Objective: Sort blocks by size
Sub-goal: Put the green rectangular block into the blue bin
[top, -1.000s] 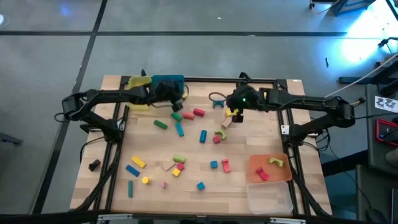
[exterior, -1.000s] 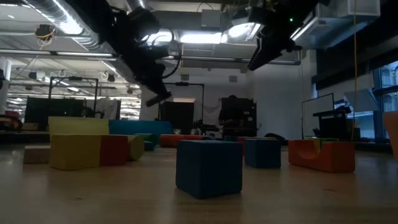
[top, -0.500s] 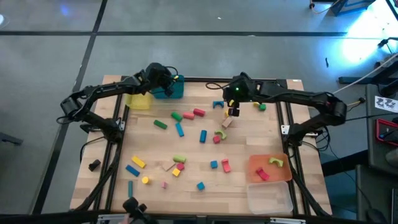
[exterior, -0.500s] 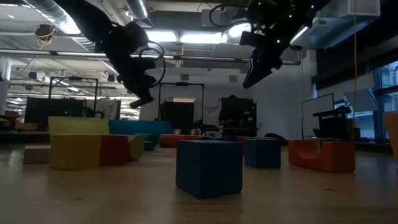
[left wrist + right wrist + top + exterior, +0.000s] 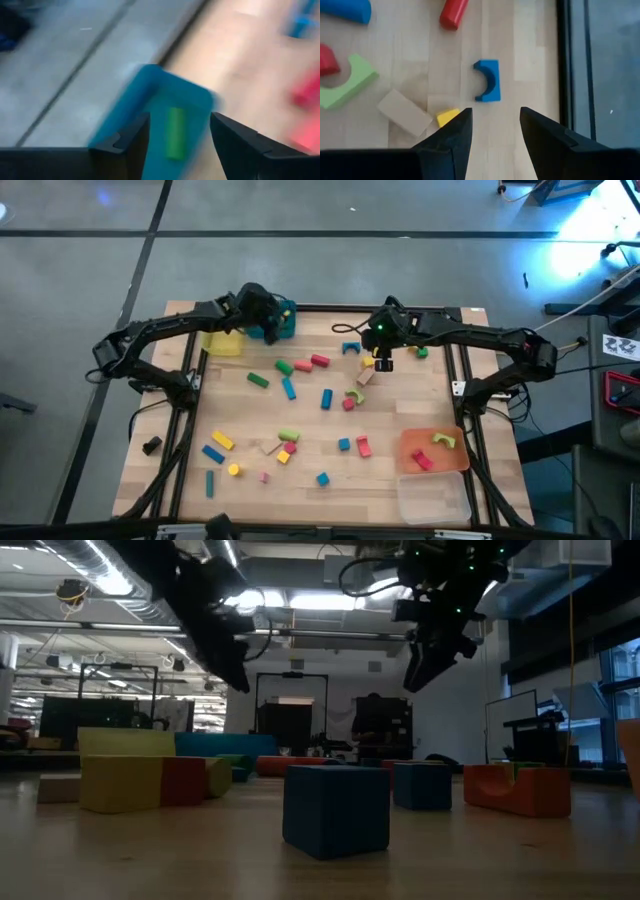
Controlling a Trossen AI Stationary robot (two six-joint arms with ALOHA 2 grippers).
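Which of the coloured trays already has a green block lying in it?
The teal tray at the table's far edge, under the left end effector. A green block lies inside it. The orange tray holds a green arch and red pieces instead.

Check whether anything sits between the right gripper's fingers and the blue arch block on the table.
Nothing visible does. The right gripper is open above bare wood, and the blue arch block lies just ahead; the small yellow block and tan block sit off to one side.

Left gripper (image 5: pixel 272 323) hangs with fingers spread, apparently empty; right gripper (image 5: pixel 382 360) points downward, jaws parted, nothing between them.
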